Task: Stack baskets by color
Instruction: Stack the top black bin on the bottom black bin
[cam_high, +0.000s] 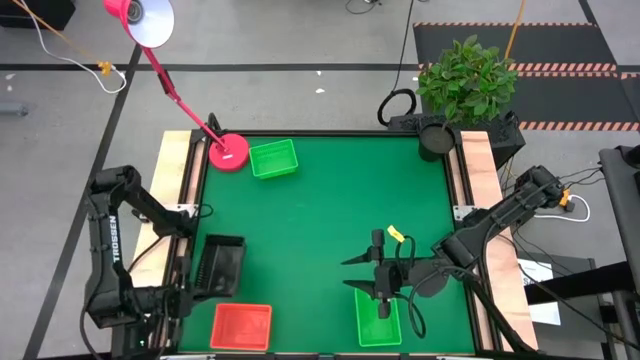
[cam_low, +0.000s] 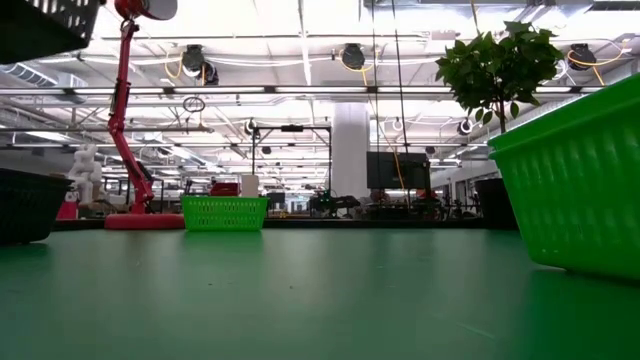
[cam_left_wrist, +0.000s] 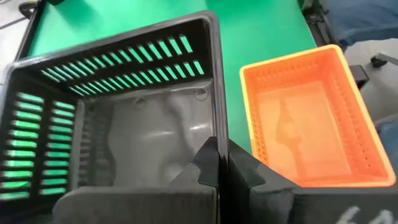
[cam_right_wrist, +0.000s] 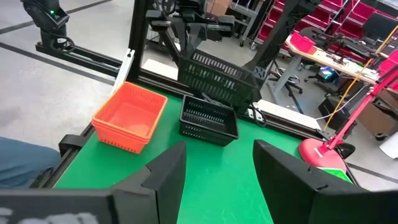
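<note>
A black basket (cam_high: 222, 262) is held tilted above black ones at the table's left edge; red-orange baskets (cam_high: 241, 326) sit front left, green (cam_high: 378, 318) front right, another green (cam_high: 273, 158) at the back.

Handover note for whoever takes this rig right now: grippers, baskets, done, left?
Left gripper: shut on the wall of a black basket, held above the black stack at the table's left edge.
Right gripper: open, empty, over the near green baskets.
Red-orange baskets: near-left corner.
Far green basket: alone beside the pink lamp base.
Left: set the black basket down, fetch the far green one.
</note>
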